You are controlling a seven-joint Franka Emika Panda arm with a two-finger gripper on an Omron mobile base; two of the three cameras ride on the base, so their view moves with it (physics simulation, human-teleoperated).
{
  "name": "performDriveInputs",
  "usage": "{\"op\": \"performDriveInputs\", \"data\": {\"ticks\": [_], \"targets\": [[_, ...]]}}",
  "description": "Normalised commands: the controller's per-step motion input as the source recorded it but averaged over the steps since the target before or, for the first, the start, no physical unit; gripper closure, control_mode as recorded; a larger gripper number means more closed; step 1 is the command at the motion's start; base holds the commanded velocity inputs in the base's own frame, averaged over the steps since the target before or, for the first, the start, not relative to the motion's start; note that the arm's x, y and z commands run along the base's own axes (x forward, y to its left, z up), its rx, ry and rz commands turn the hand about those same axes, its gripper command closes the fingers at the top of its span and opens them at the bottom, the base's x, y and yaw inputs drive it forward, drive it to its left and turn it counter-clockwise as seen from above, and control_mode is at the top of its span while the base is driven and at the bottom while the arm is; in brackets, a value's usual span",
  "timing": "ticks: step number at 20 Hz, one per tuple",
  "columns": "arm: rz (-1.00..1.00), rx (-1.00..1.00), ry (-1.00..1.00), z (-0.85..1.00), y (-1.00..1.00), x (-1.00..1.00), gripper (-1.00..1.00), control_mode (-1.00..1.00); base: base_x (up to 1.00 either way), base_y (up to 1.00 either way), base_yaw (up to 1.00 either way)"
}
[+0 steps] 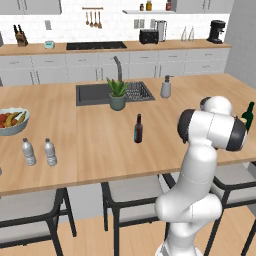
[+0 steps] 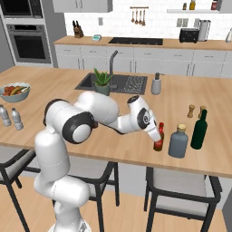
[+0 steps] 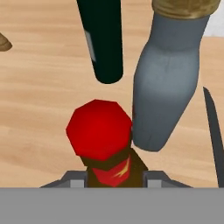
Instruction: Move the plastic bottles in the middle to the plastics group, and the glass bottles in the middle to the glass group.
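My gripper point(image 2: 158, 135) is shut on the neck of the brown glass bottle with the red cap point(image 2: 158, 141), which stands upright at the counter's right front. In the hand view its red cap point(image 3: 99, 129) is right beside the squat grey-blue bottle point(image 3: 168, 83), with the green wine bottle point(image 3: 103, 39) behind. From the right base view, the grey-blue bottle point(image 2: 178, 141) and the wine bottle point(image 2: 199, 129) stand just right of it. The near-black bottle with the blue label point(image 1: 138, 128) stands alone mid-counter. Two clear plastic bottles point(image 1: 28, 151) point(image 1: 50, 152) stand together at the left.
A fruit bowl point(image 1: 11, 120) sits behind the plastic bottles. Two small shakers point(image 2: 191, 111) stand behind the glass group. A potted plant point(image 1: 117, 95), the sink point(image 1: 95, 94) and a soap dispenser point(image 1: 165, 87) are at the counter's far side. Stools point(image 1: 135, 197) line the near edge.
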Motion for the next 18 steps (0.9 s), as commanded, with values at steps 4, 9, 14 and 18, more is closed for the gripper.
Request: {"op": "performDriveInputs", "data": {"ticks": [4, 9, 14, 18], "targets": [[0.00, 0.00, 0.00, 0.00, -0.07, 0.00, 1.00, -1.00, 0.00, 0.00, 0.00], [0.00, 0.00, 0.00, 0.00, 0.00, 0.00, -1.00, -1.00, 0.00, 0.00, 0.00], [0.00, -0.01, 0.00, 0.13, 0.00, 0.00, -1.00, -1.00, 0.00, 0.00, 0.00], [0.00, -0.02, 0.00, 0.10, 0.00, 0.00, -1.00, -1.00, 0.00, 0.00, 0.00]]}}
